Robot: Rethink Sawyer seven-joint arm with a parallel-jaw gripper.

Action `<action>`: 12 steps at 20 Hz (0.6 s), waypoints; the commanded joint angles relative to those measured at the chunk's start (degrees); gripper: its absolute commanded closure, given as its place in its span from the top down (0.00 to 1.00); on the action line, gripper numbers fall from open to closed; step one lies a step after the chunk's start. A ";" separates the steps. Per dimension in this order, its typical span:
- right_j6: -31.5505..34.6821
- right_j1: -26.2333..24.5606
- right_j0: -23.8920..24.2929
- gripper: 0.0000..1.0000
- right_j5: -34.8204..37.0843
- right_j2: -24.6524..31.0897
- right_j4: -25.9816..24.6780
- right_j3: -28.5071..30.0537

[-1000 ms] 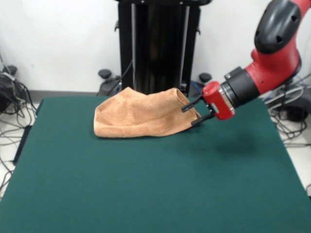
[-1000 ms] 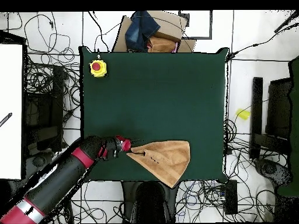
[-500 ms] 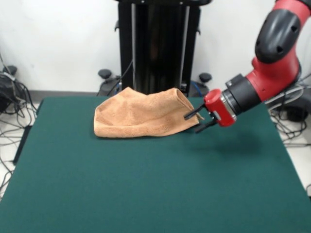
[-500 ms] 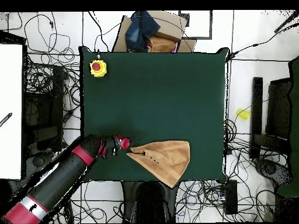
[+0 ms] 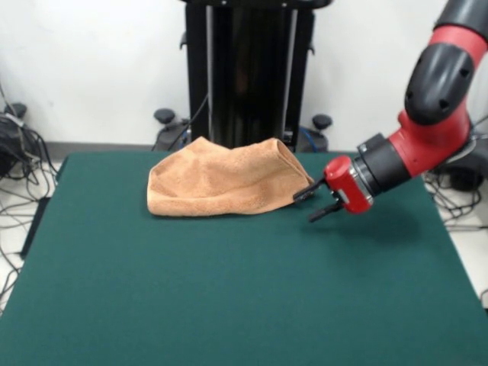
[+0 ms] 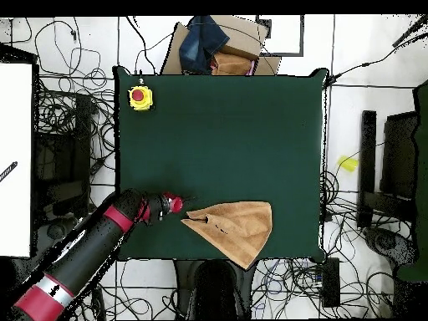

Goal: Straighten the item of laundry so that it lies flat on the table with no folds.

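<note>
The item of laundry (image 5: pixel 221 183) is a peach-orange towel lying folded over itself near the far edge of the dark green table (image 5: pixel 229 290). From above, the item of laundry (image 6: pixel 238 230) tapers to a point toward the arm, close to the table's (image 6: pixel 226 125) bottom edge. My gripper (image 5: pixel 311 201) hangs just right of the towel's right corner, open, with nothing between its fingers. In the overhead view my gripper (image 6: pixel 185 203) sits a little up and left of the towel's tip, apart from it.
A yellow box with a red button (image 6: pixel 140 98) stands at the table's top left corner in the overhead view. A cardboard box with dark cloth (image 6: pixel 213 46) lies beyond the table's top edge. Cables cover the floor around.
My gripper stayed open and moved down beside the towel's right corner. The towel lies still.
</note>
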State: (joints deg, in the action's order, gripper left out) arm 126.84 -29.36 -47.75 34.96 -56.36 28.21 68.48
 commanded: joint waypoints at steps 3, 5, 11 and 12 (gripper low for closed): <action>18.93 -0.94 -0.50 1.00 6.16 4.30 3.51 -4.52; 18.02 -0.58 -0.13 1.00 6.58 5.05 3.05 -4.44; 12.35 5.31 -0.95 1.00 9.55 9.42 0.78 0.73; 11.55 6.14 -1.05 1.00 9.96 9.95 0.38 1.44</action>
State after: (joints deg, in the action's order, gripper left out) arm 128.06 -27.66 -48.08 38.00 -55.27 28.23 69.17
